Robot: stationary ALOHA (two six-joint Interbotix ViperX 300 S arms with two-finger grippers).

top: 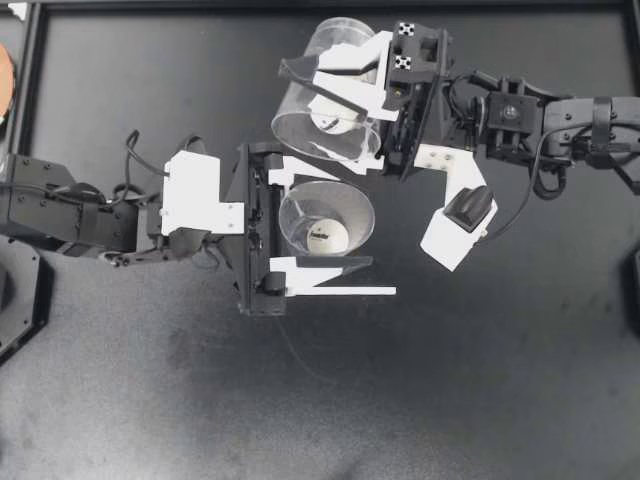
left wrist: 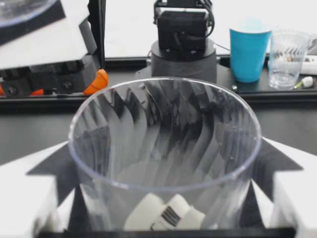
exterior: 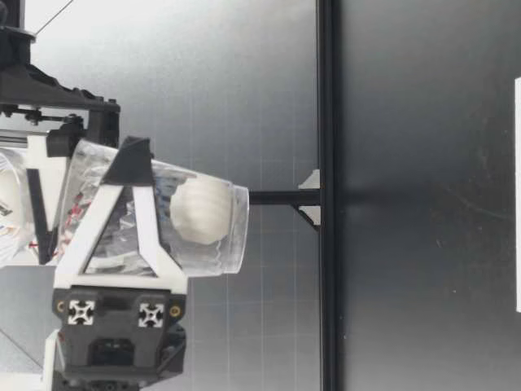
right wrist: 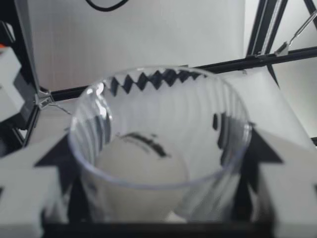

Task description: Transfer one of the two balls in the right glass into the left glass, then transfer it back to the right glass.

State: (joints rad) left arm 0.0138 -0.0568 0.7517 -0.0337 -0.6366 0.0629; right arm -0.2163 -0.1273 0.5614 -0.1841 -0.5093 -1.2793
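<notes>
My left gripper [top: 370, 228] is shut on the left glass [top: 300, 215], a clear ribbed cup held upright with one white ball [top: 328, 237] at its bottom. My right gripper [top: 320, 90] is shut on the right glass [top: 300, 115]. That glass is tilted, its mouth leaning toward the left glass, with a white ball [top: 335, 122] inside. In the low view the right glass [exterior: 163, 212] hangs above the table, its ball [exterior: 199, 213] at the base. The left wrist view looks down into the left glass [left wrist: 163, 129]. The right wrist view shows the right glass [right wrist: 158, 99] and its ball [right wrist: 141, 168].
An orange object [top: 3, 80] sits at the far left edge. Black frame rails [top: 320, 5] border the table. Beyond the table stand a blue cup [left wrist: 250, 47], a clear cup [left wrist: 289, 57] and a black arm base [left wrist: 183, 49].
</notes>
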